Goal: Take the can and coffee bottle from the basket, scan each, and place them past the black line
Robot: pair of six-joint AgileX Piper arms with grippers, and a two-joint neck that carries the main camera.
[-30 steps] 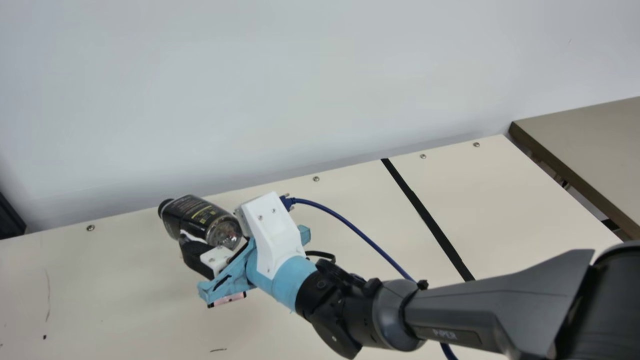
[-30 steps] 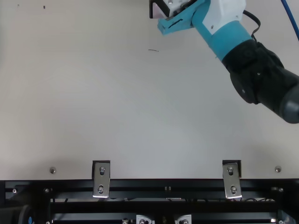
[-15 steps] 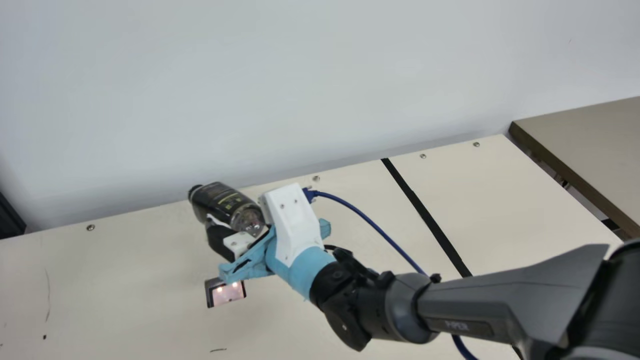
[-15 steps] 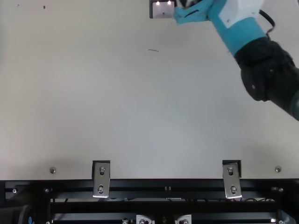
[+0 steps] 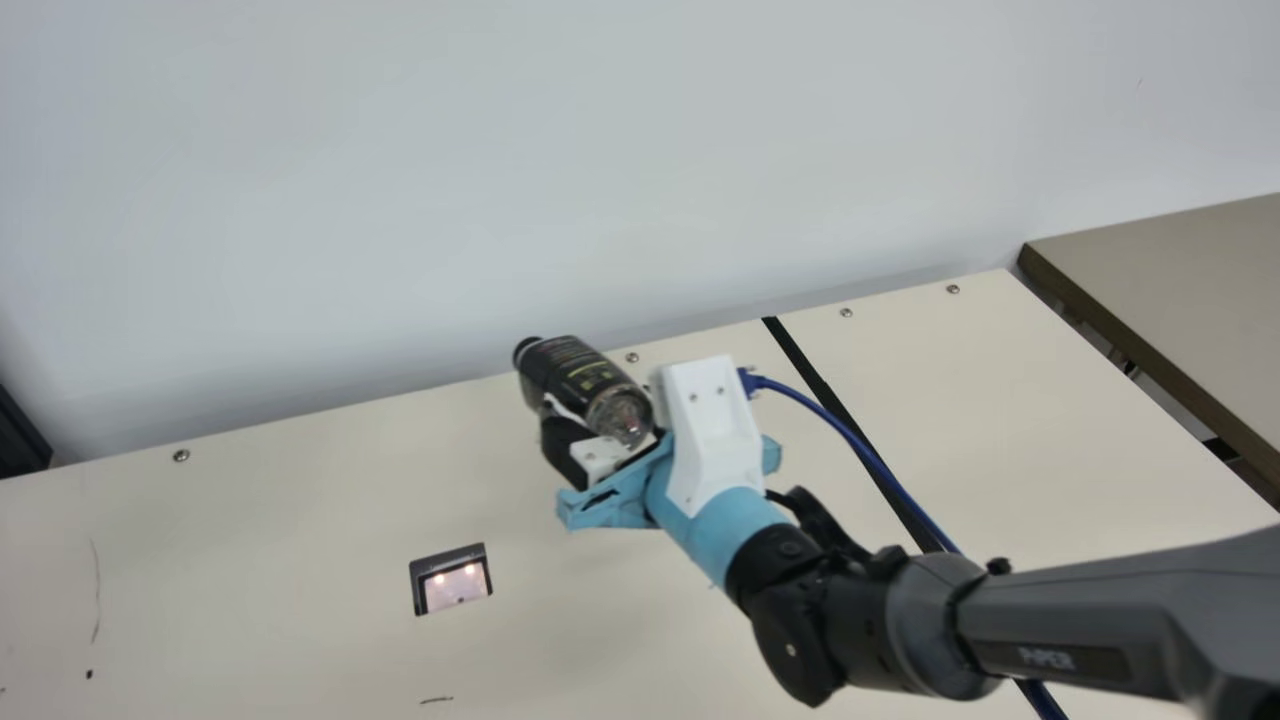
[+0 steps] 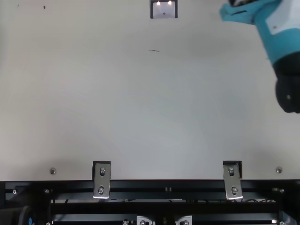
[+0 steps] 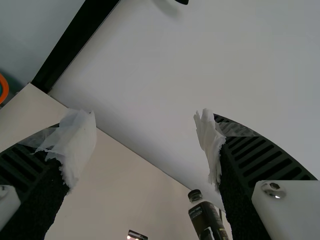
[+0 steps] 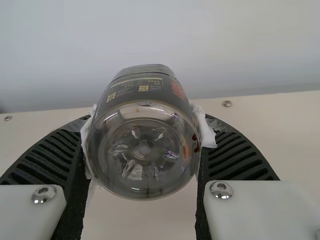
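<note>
The right gripper [image 5: 568, 402] has its padded fingers clamped on opposite sides of the coffee bottle [image 5: 588, 382], base toward the wrist, cap beyond the fingertips. In the main view, the bottle is left of the black line [image 5: 850, 425]. The left gripper's [image 7: 145, 117] fingers are spread apart.

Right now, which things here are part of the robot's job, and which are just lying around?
For the job:
- coffee bottle, held in my right gripper
- lit scanner
- black line

Just there:
- second table
- metal brackets at the near edge
- screws
</note>
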